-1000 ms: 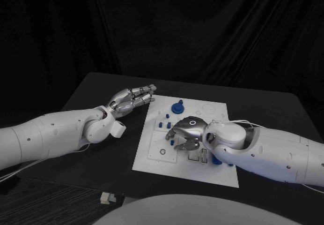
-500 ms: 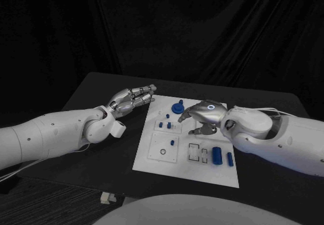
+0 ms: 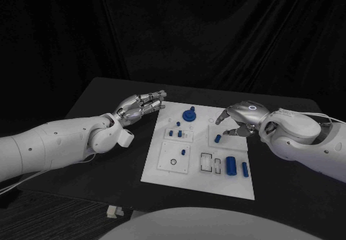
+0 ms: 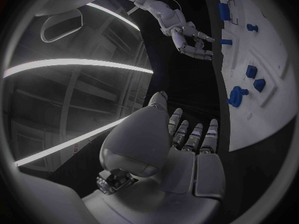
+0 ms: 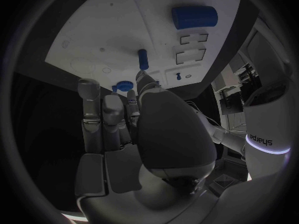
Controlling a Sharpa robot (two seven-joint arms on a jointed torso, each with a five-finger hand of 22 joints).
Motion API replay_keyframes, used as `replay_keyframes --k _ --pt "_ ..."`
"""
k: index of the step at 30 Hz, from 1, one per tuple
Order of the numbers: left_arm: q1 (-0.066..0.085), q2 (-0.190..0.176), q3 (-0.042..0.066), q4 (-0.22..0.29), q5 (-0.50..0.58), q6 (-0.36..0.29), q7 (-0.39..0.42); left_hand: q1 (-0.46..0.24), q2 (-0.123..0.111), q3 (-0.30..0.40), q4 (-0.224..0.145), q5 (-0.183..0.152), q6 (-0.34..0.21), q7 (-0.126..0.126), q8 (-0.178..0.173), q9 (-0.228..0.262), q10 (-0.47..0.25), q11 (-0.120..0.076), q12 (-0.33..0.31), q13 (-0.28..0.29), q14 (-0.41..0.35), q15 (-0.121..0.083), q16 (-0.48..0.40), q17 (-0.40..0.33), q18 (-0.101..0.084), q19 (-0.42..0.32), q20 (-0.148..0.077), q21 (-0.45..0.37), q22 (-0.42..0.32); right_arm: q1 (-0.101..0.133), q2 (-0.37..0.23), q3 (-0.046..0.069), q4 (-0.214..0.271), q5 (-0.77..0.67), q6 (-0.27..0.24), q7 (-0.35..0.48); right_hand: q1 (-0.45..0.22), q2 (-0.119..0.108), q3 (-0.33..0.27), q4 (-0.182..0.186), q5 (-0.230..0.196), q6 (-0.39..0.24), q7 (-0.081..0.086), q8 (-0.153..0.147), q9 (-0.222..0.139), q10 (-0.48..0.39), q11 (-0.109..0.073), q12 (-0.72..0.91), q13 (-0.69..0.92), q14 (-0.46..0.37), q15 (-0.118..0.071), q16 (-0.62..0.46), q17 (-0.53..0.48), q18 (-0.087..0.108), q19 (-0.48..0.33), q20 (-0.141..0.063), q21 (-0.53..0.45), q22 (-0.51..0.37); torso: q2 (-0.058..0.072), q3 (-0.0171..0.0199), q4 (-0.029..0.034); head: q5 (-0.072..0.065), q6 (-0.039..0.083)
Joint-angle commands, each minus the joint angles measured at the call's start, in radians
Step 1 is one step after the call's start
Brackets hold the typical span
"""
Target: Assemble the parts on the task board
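Observation:
The white task board (image 3: 163,169) lies mid-table. On it stand a blue round knobbed part (image 3: 189,115), small blue pegs (image 3: 179,133), a thick blue cylinder (image 3: 231,165) and a slimmer one (image 3: 246,169). My right hand (image 3: 241,119) hovers over the board's far right area with fingers curled downward and nothing in them. A short blue peg (image 3: 218,138) stands just below its fingertips, apart from them; the right wrist view shows that peg (image 5: 142,58) beyond my fingers. My left hand (image 3: 141,105) rests off the board's far left corner, fingers stretched side by side, holding nothing.
A black ring (image 3: 174,161) and empty rectangular slots (image 3: 207,162) mark the board's near half. Bare black table (image 3: 108,170) surrounds the board, with black curtain behind. In the left wrist view the board (image 4: 268,109) runs beside my left hand (image 4: 184,149).
My right hand has moved from the board's near middle and swung to its far right, uncovering the cylinders and slots. The left arm has stayed put.

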Motion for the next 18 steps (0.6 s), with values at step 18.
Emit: replay_keyframes --k 18 --pt "-0.001 0.003 0.001 -0.001 0.007 0.013 0.111 0.011 -0.002 0.008 -0.001 0.008 0.007 0.002 0.006 0.001 -0.005 0.002 0.001 0.000 -0.002 0.007 0.005 0.001 -0.017 0.013 0.001 0.006 0.004 -0.060 0.034 0.000 -0.056 0.042 0.007 0.015 0.008 0.009 0.002 -0.025 -0.005 -0.046 0.051 -0.041 -0.027 0.066 -0.009 0.012 -0.004 0.015 -0.006 0.004 0.001 -0.022 0.017 -0.005 0.011 0.085 0.001 0.0011 0.0011 -0.004 0.000"
